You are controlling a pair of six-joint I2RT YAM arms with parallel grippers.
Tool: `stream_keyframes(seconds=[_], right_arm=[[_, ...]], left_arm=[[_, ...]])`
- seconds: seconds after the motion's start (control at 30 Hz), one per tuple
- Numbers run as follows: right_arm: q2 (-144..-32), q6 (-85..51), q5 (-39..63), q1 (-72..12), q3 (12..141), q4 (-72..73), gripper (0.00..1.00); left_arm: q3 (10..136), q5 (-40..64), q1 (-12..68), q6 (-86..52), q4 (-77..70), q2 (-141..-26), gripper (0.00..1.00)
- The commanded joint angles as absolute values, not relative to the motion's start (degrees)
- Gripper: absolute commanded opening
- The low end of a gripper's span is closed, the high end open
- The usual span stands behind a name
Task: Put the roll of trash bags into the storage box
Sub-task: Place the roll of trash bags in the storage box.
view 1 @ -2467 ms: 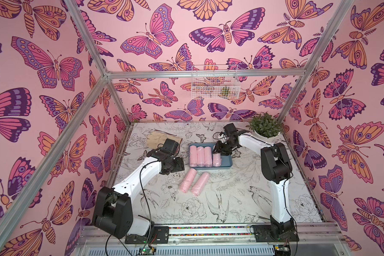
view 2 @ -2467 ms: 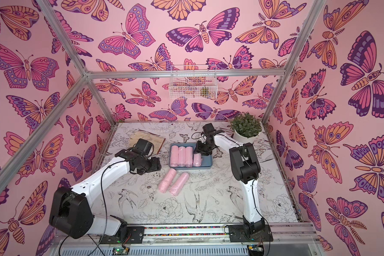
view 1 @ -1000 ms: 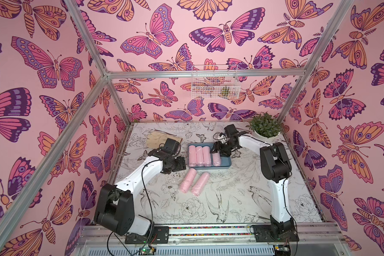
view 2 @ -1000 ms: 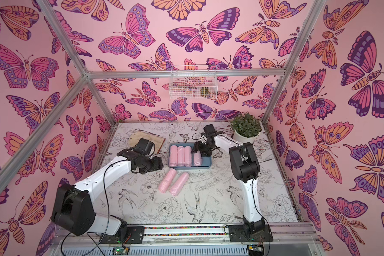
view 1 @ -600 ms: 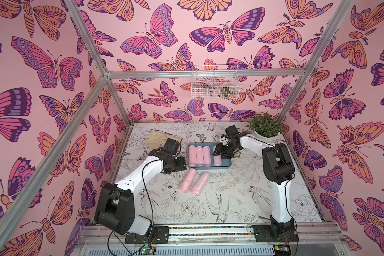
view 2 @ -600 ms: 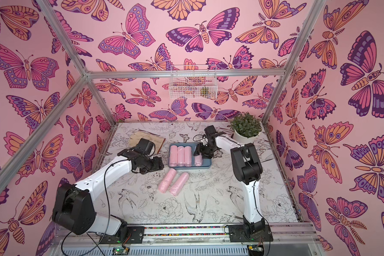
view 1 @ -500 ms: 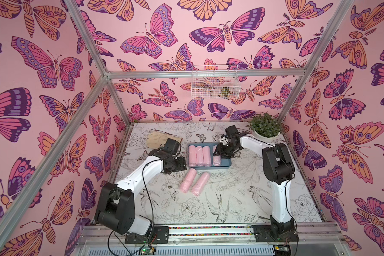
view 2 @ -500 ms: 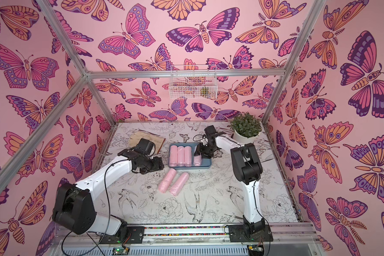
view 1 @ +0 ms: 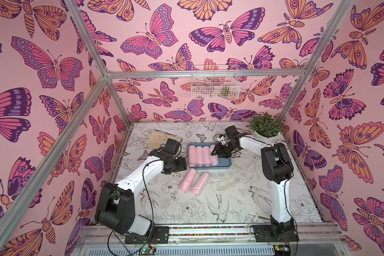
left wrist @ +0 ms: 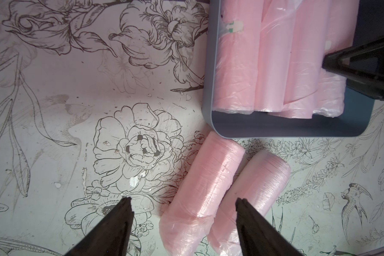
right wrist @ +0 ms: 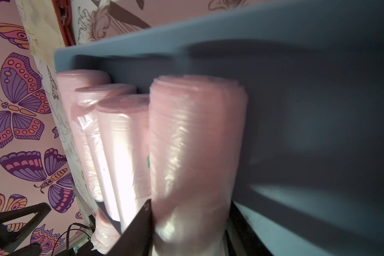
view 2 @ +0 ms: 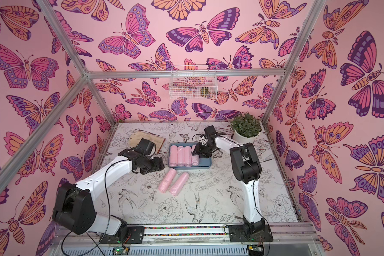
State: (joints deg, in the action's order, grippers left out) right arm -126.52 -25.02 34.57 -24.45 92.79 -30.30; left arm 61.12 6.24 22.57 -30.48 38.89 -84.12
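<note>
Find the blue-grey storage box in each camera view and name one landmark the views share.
In a top view: the storage box sits centre, towards the back, under the right gripper.
In a top view: the box, same spot.
Left wrist: just beyond the two loose rolls, rounded corner nearest them.
Right wrist: fills most of the picture, around the roll held by that gripper.
Shared landmark: the row of pink rolls inside it.

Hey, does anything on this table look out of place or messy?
Two rolls lie slanted on the table, outside the tray. Inside it, one roll has a torn label.
</note>
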Motion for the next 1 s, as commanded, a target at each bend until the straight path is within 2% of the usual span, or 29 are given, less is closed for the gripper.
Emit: stream_keyframes(seconds=[0.0, 0.2, 0.63, 0.97], right_arm=[[-128.6, -23.8, 36.5, -24.8, 93.0, -29.5, 0.51], [-128.5, -23.7, 36.4, -24.8, 93.2, -30.3, 0.54], [-125.1, -21.8, 32.5, -24.8, 94.4, -34.1, 0.7], [-123.9, -20.0, 28.3, -24.8, 95.4, -38.6, 0.72]], left_arm=[[60.5, 6.6, 22.9, -30.6, 38.5, -84.6, 0.77], [60.3, 6.6, 22.9, -30.3, 38.5, -84.6, 0.78], [60.1, 6.8, 22.9, -30.1, 38.3, -84.5, 0.78], [60.1, 7.2, 22.9, -30.0, 38.4, -84.2, 0.78]])
